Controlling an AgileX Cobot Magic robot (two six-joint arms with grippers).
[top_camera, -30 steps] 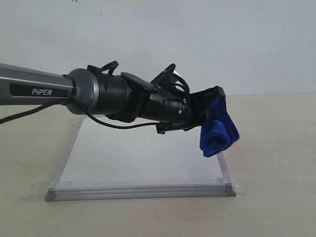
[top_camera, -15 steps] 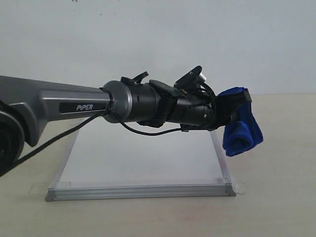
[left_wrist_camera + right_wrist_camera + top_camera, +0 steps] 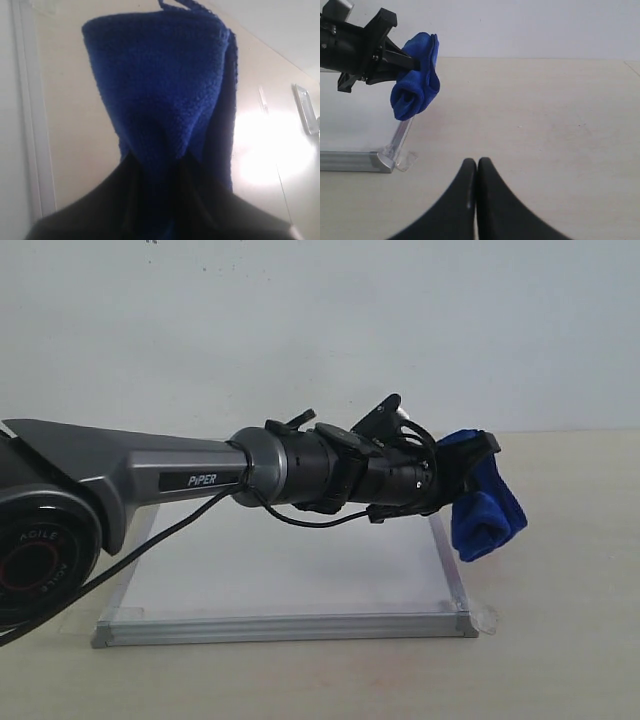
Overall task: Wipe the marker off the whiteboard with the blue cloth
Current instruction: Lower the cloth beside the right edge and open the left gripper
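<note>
From the outside camera, my left arm reaches right across the whiteboard [image 3: 300, 575]. The left claw [image 3: 458, 472] is clamped on the blue cloth [image 3: 487, 512]. The cloth hangs in a fat roll over the board's right edge, and it looks lifted off the board. I see no red marker on the bare part of the board, but the arm hides a lot of it.

From the left wrist camera, the blue cloth [image 3: 160, 85] fills most of the picture. It is fuzzy and folded over, pinched between two dark fingers [image 3: 100, 215]. The board's grey frame [image 3: 35, 130] runs along one side and the table [image 3: 80, 145] shows past it.

From the right wrist camera, the right claw [image 3: 477, 167] is pressed together with nothing in it, over the bare table [image 3: 545, 110]. Farther off, the left claw [image 3: 402, 59] holds the rolled cloth [image 3: 415, 82] just above the board's corner [image 3: 377, 161], where clear tape [image 3: 406, 158] sticks out.

I think the cloth is light, soft and floppy. It will squash when I press it down, and it will not slip much. The claw should bite the thick middle of the roll, so a fat part is left free to rub.
</note>
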